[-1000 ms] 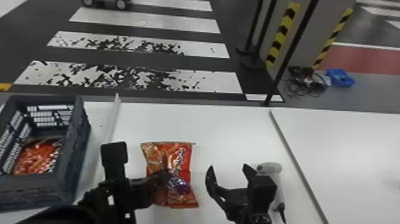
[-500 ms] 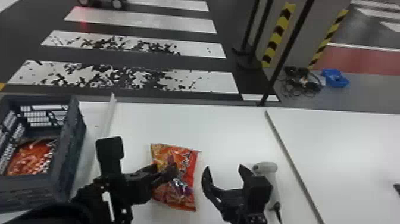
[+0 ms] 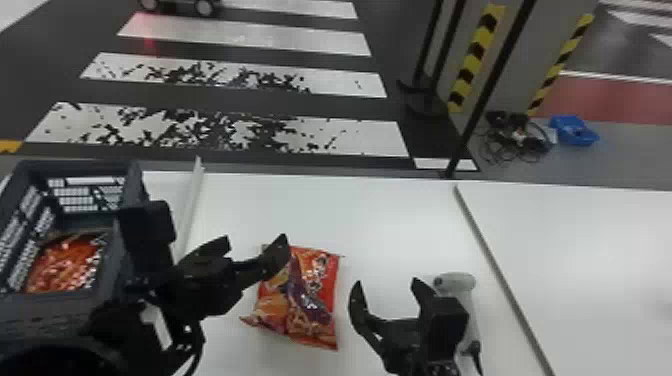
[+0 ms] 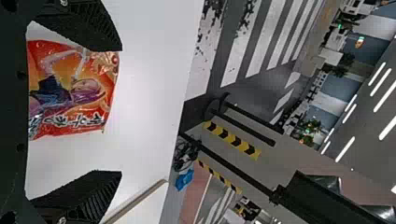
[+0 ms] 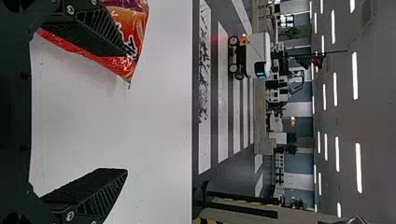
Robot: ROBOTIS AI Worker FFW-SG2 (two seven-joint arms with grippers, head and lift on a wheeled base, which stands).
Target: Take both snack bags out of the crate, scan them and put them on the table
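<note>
In the head view my left gripper stands open at the upper left of a red-orange snack bag lying flat on the white table. My right gripper is open to the right of that bag, beside the white scanner. The other snack bag lies inside the grey crate at the far left. In the left wrist view the left gripper has its fingers wide apart, with the bag beyond them. The right wrist view has the right gripper open, one finger overlapping the bag's corner.
A light rail runs on the table between crate and bag. Another dividing strip lies right of the scanner, whose cable trails to the front edge. A dark post stands behind the table.
The left gripper was over the bag; it has opened and shifted up off the bag, which is now uncovered and slightly turned. The right gripper holds about the same place, open.
</note>
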